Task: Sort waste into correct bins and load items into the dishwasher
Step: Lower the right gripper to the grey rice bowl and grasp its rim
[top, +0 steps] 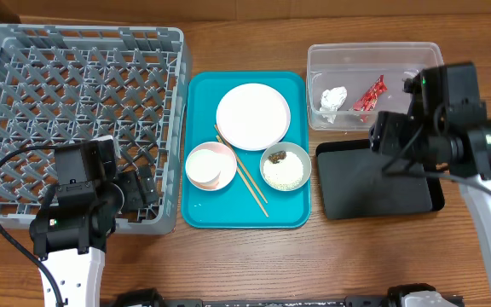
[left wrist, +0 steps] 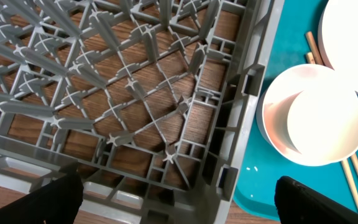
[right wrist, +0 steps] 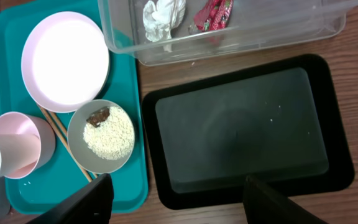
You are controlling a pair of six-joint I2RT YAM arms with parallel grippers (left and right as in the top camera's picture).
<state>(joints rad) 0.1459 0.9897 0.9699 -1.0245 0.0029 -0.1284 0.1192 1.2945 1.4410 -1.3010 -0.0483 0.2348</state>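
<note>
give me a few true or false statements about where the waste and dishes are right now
1. The small red shiny snack wrapper lies in the clear plastic rectangular tub. True.
2. The large grey plastic dish rack holds the round white plate. False: no dishes show in the rack; the plate lies on the flat teal tray.
3. The loose white rice grains are in the grey-green bowl. True.
4. The small white cup stands alone on the teal tray. False: it sits in the pale pink bowl.
5. The right hand grips the thin wooden chopsticks. False: it is open and holds nothing; the chopsticks lie on the teal tray.
</note>
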